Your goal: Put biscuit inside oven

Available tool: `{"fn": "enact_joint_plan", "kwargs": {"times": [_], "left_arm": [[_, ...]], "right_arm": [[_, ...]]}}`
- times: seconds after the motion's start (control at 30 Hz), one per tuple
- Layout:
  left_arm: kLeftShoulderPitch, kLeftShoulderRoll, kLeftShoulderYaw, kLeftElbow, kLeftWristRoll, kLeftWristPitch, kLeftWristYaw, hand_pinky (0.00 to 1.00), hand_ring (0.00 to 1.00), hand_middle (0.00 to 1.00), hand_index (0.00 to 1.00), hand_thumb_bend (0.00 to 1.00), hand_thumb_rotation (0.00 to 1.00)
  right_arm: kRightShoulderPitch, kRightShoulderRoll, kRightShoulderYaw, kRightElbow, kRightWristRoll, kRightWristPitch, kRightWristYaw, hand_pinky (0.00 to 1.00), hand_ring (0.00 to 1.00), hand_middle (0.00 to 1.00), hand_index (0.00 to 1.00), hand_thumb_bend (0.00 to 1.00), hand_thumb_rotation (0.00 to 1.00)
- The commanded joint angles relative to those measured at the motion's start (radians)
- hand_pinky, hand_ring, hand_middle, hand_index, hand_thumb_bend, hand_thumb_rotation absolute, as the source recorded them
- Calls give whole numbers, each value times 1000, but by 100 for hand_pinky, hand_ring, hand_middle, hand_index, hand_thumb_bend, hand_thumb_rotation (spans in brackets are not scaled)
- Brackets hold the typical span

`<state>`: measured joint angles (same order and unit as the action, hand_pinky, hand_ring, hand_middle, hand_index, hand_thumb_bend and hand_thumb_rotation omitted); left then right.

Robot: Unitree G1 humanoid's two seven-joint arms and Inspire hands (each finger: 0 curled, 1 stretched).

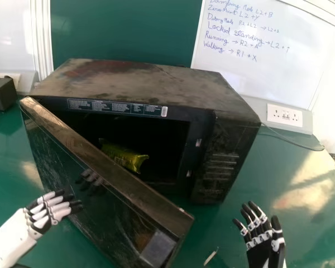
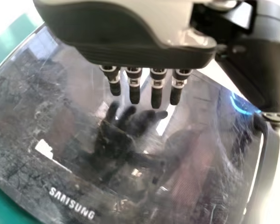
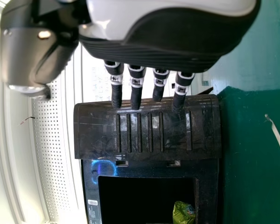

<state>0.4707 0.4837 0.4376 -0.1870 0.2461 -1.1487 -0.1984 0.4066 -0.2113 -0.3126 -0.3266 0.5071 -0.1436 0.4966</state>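
biscuit packet point(image 1: 126, 158): in oven point(image 1: 139, 81), long axis slants toward front-right corner | label point(image 1: 117, 107): top front edge | left hand point(image 1: 38, 221), right hand point(image 1: 259, 240): open, empty

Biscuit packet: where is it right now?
The biscuit packet sits inside the oven, near the middle of the head view, partly behind the half-open door and to the left of the control panel.
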Motion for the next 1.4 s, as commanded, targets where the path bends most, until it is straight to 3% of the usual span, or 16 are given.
{"fn": "enact_joint_plan", "kwargs": {"times": [0.0,0.13,0.3,0.43,0.6,0.93,1.27,1.37], "left_arm": [[-16,40,-26,26,-45,8,-9,98,100,100,100,72,95],[-58,79,-48,67,-71,25,-16,98,100,100,99,71,95],[-121,114,-79,93,-84,59,-32,98,100,100,98,71,94],[-189,131,-128,105,-98,85,-45,97,100,99,96,72,93],[-301,149,-196,143,-131,110,-69,96,98,97,95,71,92],[-417,165,-257,85,-123,282,-125,97,100,98,95,69,93],[-505,154,-320,84,-126,361,-166,96,99,97,95,69,93],[-527,146,-336,91,-122,367,-169,97,100,98,95,69,92]], "right_arm": [[-3,0,2,3,2,-9,6,94,90,94,92,73,95],[-13,1,3,22,-2,-25,17,91,91,94,91,65,93],[-24,-1,2,45,6,-30,30,83,89,93,88,65,96],[-33,0,-3,63,3,-37,37,83,88,93,89,63,99],[-42,6,-2,80,1,-58,44,79,86,91,88,57,85],[-35,-8,0,73,9,-43,62,80,86,91,89,53,84],[-38,5,-2,89,-2,-66,65,81,87,92,89,50,78],[-35,0,-1,89,9,-59,76,81,86,92,89,46,72]]}}
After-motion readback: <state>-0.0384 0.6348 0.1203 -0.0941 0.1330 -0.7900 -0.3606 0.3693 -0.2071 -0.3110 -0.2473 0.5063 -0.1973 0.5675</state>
